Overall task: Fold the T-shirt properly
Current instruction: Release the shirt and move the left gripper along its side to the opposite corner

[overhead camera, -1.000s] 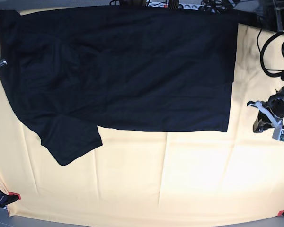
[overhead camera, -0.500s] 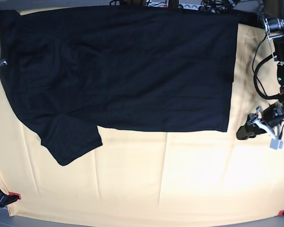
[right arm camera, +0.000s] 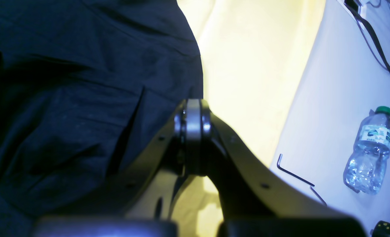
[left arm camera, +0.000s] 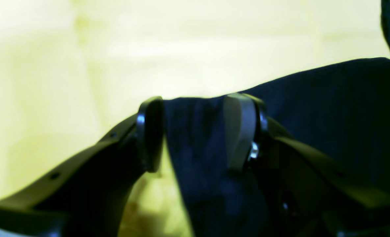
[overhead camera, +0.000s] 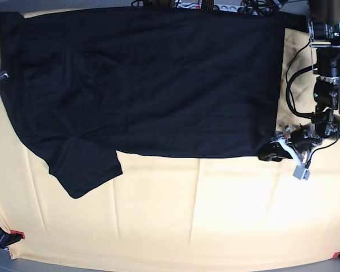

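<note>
A black T-shirt (overhead camera: 141, 85) lies spread flat on a yellow cloth (overhead camera: 215, 215), one sleeve sticking out at the near-left. The left gripper (overhead camera: 270, 152), which stood well off to the side of the hem a second ago, has swung in and now sits at the shirt's near corner. Its fingers (left arm camera: 237, 131) are parted, with a ridge of dark fabric lying between them but not yet pinched. The right gripper (right arm camera: 193, 131) waits at the shirt's opposite edge, fingers pressed together on nothing. A first fold looks about to begin.
</note>
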